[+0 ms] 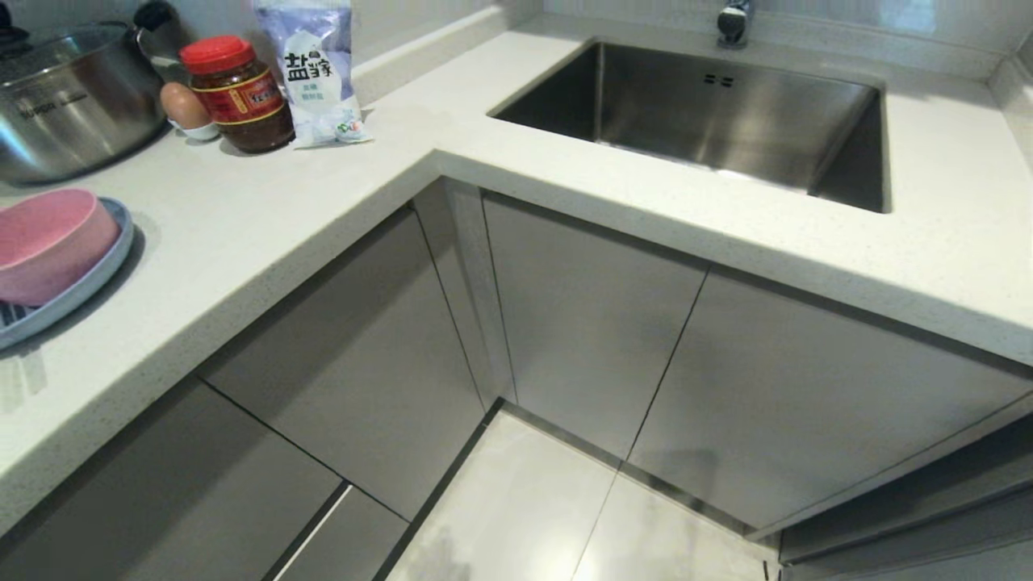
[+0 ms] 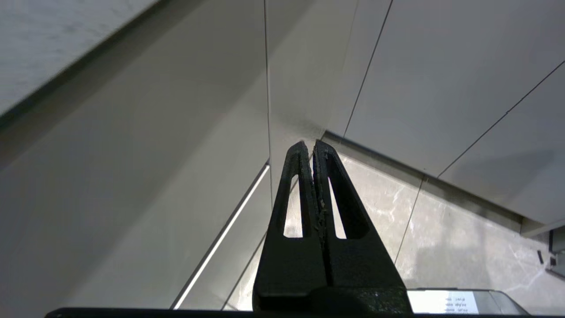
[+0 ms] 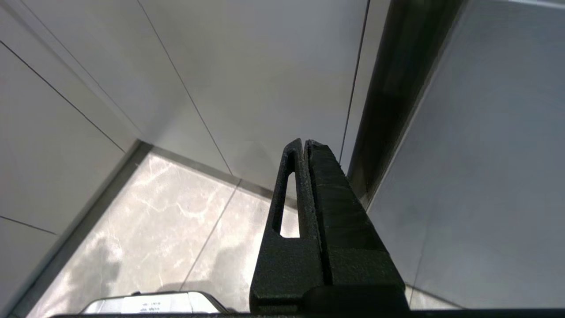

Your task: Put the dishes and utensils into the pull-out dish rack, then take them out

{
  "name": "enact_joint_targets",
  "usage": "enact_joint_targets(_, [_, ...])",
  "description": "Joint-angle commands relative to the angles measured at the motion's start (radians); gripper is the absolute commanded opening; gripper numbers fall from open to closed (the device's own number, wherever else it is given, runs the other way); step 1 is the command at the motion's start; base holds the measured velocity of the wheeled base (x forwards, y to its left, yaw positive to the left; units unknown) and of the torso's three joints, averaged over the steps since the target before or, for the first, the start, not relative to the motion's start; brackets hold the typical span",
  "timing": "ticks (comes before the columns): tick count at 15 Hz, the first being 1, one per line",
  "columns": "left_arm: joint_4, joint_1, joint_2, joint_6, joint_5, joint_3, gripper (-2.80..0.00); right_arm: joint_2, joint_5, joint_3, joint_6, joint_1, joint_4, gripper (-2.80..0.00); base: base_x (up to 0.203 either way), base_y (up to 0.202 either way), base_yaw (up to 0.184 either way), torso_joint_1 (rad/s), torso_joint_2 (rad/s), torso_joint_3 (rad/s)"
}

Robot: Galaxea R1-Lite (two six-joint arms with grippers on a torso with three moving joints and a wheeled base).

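A matte pink bowl [image 1: 48, 242] rests on a light-blue plate [image 1: 105, 270] at the left edge of the white countertop in the head view. The utensils are out of view. The pull-out dish rack is hidden; only shut grey cabinet fronts [image 1: 597, 315] show below the counter. Neither arm appears in the head view. My left gripper [image 2: 309, 145] is shut with nothing in it, hanging low before the cabinet corner above the floor. My right gripper [image 3: 304, 142] is also shut and empty, pointing at the cabinet fronts beside a dark gap [image 3: 397, 97].
A steel lidded pot [image 1: 69, 97], an egg [image 1: 184, 106], a red-lidded jar [image 1: 238, 93] and a salt bag [image 1: 316, 73] stand at the back left of the counter. The steel sink [image 1: 710, 113] is at the back right. Pale floor tiles [image 1: 524, 508] lie below.
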Motion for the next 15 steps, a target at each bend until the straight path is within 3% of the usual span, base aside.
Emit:
enact_joint_targets(1, [0.000,0.000,0.002,0.001,0.000,0.000,-2.80,-0.004,-0.001,0.000,0.001,0.000,-0.001,-2.80,0.000,0.000,0.000,0.002,0.00,0.201])
enact_joint_targets(15, [0.001,0.000,0.002,0.011,0.000,0.000,-2.80,-0.004,0.000,0.000,0.001,-0.001,-0.001,-2.80,0.000,0.000,0.000,0.002,0.00,0.205])
